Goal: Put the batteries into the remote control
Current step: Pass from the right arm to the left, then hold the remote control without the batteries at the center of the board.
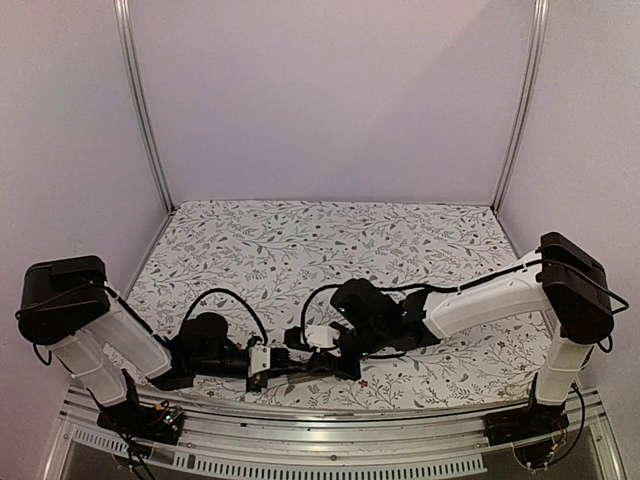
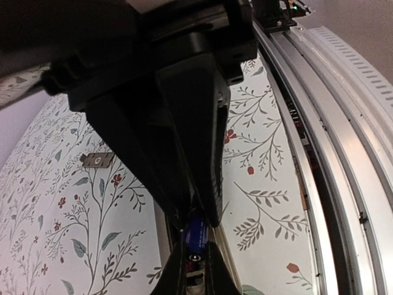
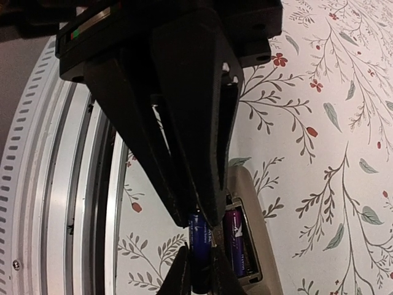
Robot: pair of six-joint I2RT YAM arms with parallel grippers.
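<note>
Cloth (image 1: 330, 250) printed with grey leaves and small red flowers covers the table. Ribbed aluminium rails (image 2: 334, 160) run along its edge, down the right side of the left wrist view. One small flat grey rectangular tab (image 2: 98, 160) lies on the cloth at middle left of that view, well apart from everything else. In the overhead view my black wrist housings (image 1: 365, 305) and looped black cables (image 1: 225, 292) at lower centre hide the work beneath them.

One slim remote control with a beige-grey back (image 3: 258, 230) lies back upward at the lower right of the right wrist view, its dark recess uncovered. Two batteries show in that view. A purple cylindrical battery (image 3: 236, 239) lies in the right side of the recess, and a blue cylindrical battery (image 3: 198, 243) is held up above the remote between my two grippers.

My right gripper (image 3: 199, 222) is pinched nearly closed on the upper end of the blue cylindrical battery. My left gripper (image 2: 196, 222) faces it from the opposite side, its black fingers drawn narrow around the other end of that same battery.
</note>
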